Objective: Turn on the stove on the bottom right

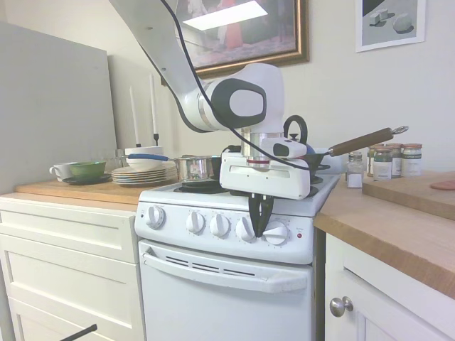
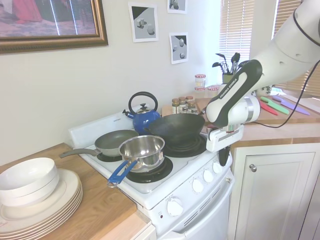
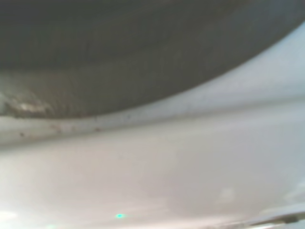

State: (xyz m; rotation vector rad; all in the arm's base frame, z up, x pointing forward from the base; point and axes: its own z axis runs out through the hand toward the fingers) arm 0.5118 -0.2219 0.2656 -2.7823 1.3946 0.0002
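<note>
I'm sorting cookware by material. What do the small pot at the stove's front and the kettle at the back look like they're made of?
The small pot looks like polished stainless steel: mirror-bright walls, with a blue, probably plastic-coated, handle. The kettle looks like glossy blue enamelled metal with a black handle; its shine suggests enamel, though paint can't be ruled out.

Stove sits centre frame, plates on the counter to its left, spice jars upper right; gripper hangs before the knob row, between the two rightmost knobs
</note>
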